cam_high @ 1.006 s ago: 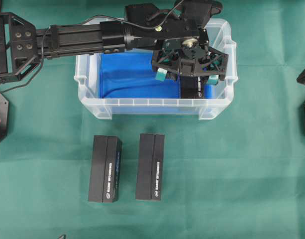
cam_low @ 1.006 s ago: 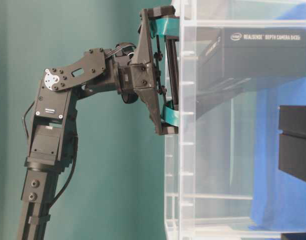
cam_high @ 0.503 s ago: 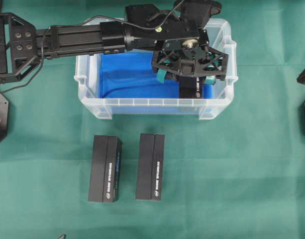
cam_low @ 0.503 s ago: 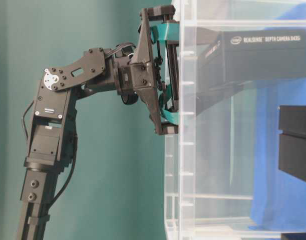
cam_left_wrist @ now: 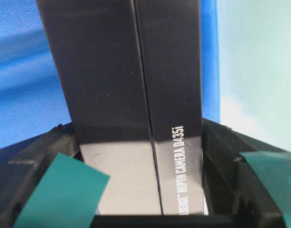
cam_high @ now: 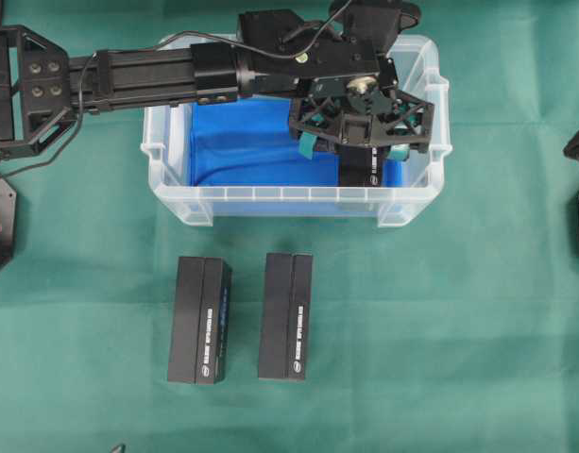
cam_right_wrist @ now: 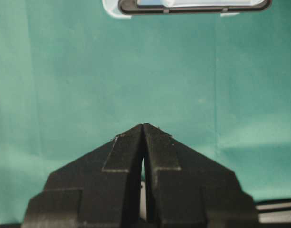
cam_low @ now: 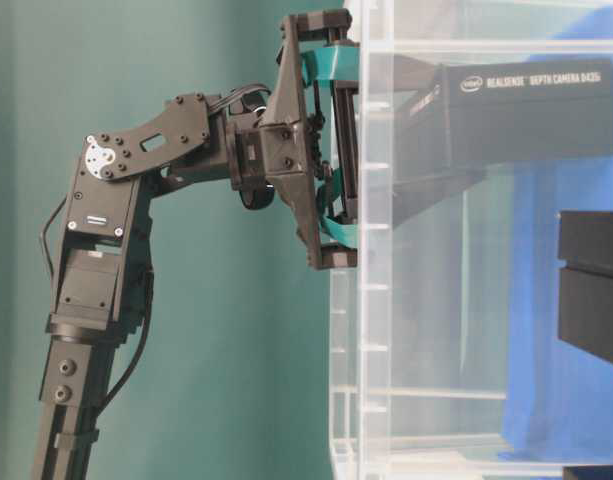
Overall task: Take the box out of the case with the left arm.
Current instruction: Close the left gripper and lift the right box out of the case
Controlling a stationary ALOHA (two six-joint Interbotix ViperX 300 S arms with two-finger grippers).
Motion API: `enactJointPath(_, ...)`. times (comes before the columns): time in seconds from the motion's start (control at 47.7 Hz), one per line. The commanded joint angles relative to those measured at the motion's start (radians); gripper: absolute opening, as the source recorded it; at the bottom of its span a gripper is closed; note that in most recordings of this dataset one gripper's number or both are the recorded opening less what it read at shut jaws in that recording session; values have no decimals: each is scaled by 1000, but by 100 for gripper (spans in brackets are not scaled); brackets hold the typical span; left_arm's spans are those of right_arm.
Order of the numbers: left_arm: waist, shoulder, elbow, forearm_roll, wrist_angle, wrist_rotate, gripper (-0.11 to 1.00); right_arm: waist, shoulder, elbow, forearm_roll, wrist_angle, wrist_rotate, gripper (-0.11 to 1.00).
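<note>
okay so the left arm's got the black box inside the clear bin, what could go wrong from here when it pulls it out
1. The box sits close to the right end wall of the case; a tilted lift could catch the rim.
2. The left gripper has its jaws closed on one end of the long box only, so it might pivot or slip between the teal pads.
3. Two more boxes lie in front of the case; a careless set-down could knock them.
</note>
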State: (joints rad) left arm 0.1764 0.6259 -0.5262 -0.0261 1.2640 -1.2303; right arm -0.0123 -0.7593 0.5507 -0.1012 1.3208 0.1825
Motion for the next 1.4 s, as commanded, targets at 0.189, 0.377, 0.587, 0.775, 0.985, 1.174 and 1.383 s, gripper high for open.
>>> enactJointPath(0.189,0,-74,-75,11,98,2,62,0,3,-15,0,-5,2,0)
enactJointPath(0.377,2,-89,-161,15,222,0,62,0,3,-17,0,-6,2,0)
enactJointPath(0.587,2,-87,-288,15,314,0,61,0,5,-17,2,-5,3,0)
enactJointPath(0.775,-2,-54,-430,15,420,0,61,-2,3,-17,0,-5,3,0)
enactJointPath(0.985,-6,8,-617,15,535,0,61,-2,5,-17,2,-5,5,0)
enactJointPath(1.174,-8,37,-693,34,595,2,61,-2,5,-17,3,-5,5,0)
enactJointPath(1.383,-11,37,-693,35,594,0,61,0,5,-17,3,-5,5,0)
